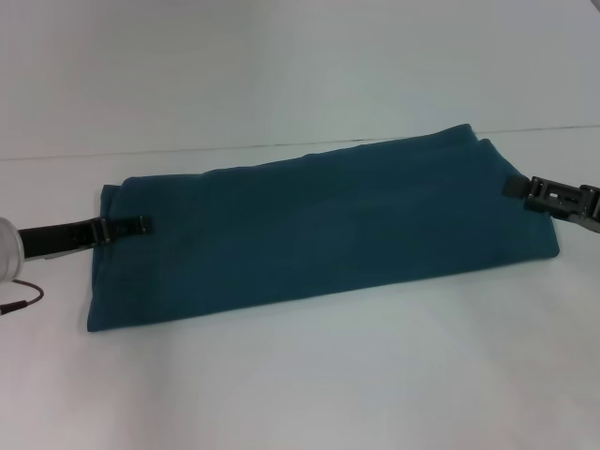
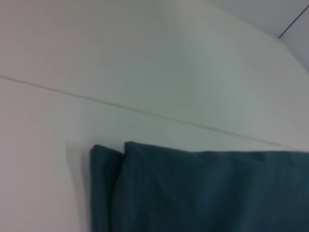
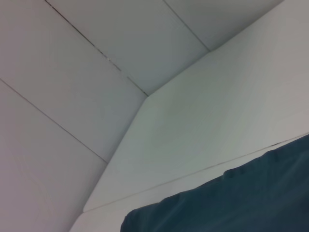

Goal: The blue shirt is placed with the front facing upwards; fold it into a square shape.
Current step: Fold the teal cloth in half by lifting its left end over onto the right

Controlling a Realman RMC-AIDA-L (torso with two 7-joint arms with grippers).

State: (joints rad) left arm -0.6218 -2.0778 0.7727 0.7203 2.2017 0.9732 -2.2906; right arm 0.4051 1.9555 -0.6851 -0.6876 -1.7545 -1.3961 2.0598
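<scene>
Bare white tabletop (image 1: 309, 375) fills the foreground of the head view, with nothing lying on it. Just beyond it rests the dark teal-blue cotton shirt (image 1: 319, 234), already folded into a long, flat band that runs from the robot's left to its right, the right end sitting slightly farther away. No lettering, collar or sleeves show, so the printed front appears to be tucked inside. In the left wrist view, stacked edges at the shirt's corner (image 2: 108, 159) confirm more than one layer.

At the band's left end the left gripper (image 1: 139, 224) lies low over the cloth, its dark fingers reaching onto the fabric; whether they pinch it or merely rest there cannot be told. At the right end the right gripper (image 1: 516, 186) meets the shirt's edge in the same way, and its grip is equally unclear.

Judging from the shape, the lengthwise folds seem done, and what remains is to bring the two ends together, once or twice, until the band becomes a square. Farthest back, a pale wall (image 1: 300, 66) rises behind the table.
</scene>
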